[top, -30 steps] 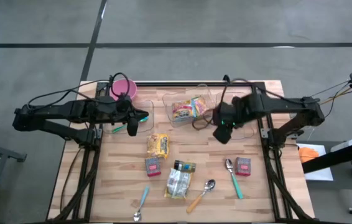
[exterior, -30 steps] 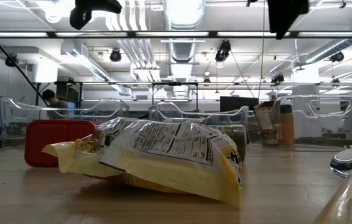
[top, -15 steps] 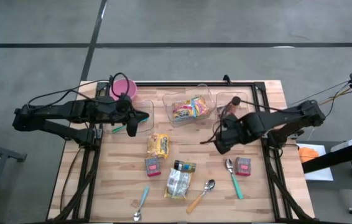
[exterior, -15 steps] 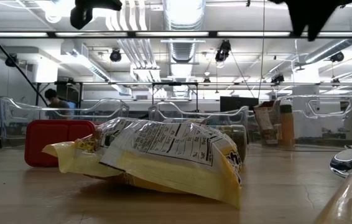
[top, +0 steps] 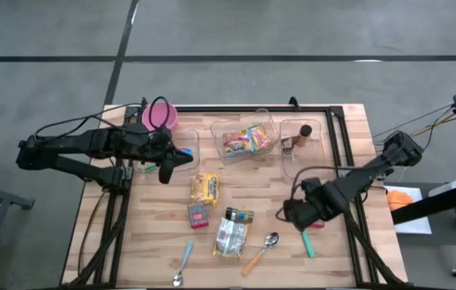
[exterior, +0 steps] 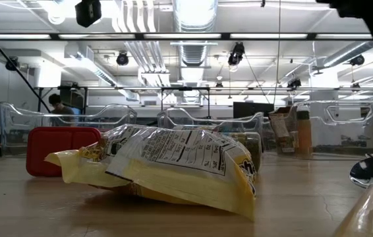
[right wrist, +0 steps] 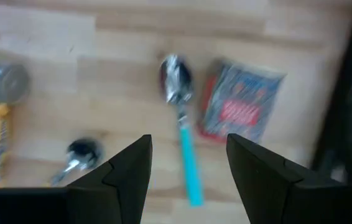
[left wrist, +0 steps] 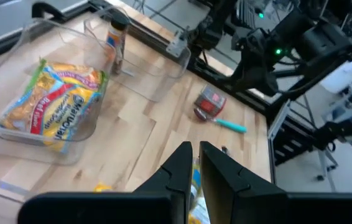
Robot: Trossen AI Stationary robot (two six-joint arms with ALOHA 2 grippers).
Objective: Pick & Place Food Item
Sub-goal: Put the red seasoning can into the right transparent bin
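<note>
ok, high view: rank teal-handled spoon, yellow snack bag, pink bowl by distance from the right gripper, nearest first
1. teal-handled spoon: right beside the right gripper, at the table's front right.
2. yellow snack bag: mid-table, off toward the left arm's side.
3. pink bowl: far back-left corner, beyond the left gripper.

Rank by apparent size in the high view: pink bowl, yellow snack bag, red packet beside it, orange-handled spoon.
1. Pink bowl
2. Yellow snack bag, nearly the bowl's size, so that order is unsure
3. Orange-handled spoon, long but thin
4. Red packet
</note>
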